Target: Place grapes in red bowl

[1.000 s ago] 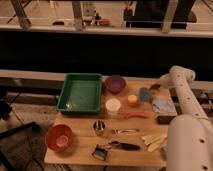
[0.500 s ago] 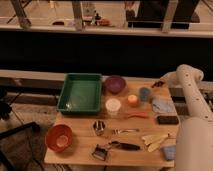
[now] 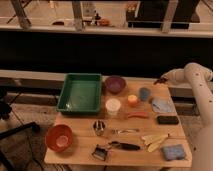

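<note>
The arm has drawn back to the right, and the gripper [image 3: 161, 80] now hangs over the worktop's [image 3: 85, 131] far right corner. I cannot tell whether the jaws are apart or clamped, nor pick out the grapes from that dark tip. The red bowl [image 3: 59, 137] sits at the near left corner, well apart, so the carry looks barely begun.

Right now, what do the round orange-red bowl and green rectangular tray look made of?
Orange-red bowl: likely plastic, matte, uniform colour with paler centre. Green rectangular tray: likely moulded plastic, slight sheen on the rim. The gripper is at the table's far right edge, away from both.
</note>
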### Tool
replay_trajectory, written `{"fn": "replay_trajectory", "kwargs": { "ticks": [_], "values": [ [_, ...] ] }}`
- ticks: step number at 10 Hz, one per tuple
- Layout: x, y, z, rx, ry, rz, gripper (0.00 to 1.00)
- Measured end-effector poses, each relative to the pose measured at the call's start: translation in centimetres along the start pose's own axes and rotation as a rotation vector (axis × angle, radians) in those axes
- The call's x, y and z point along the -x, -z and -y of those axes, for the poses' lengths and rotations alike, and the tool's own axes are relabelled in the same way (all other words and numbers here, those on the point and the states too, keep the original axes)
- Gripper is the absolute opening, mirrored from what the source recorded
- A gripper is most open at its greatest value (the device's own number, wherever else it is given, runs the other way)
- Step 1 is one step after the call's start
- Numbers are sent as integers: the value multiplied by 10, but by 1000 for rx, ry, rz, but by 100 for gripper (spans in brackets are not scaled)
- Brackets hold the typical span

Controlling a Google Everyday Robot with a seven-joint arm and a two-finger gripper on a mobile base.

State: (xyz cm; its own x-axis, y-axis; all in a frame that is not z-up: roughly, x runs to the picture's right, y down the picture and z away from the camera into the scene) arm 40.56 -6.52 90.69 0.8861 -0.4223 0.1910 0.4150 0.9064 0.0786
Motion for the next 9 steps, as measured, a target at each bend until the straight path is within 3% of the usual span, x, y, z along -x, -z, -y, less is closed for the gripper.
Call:
{"fn": "replay_trajectory", "kwargs": {
  "ticks": [5,9],
  "values": [
    [18,48,13,-69,44,6,0],
    [31,72,28,-129,78,18,0]
  ]
}}
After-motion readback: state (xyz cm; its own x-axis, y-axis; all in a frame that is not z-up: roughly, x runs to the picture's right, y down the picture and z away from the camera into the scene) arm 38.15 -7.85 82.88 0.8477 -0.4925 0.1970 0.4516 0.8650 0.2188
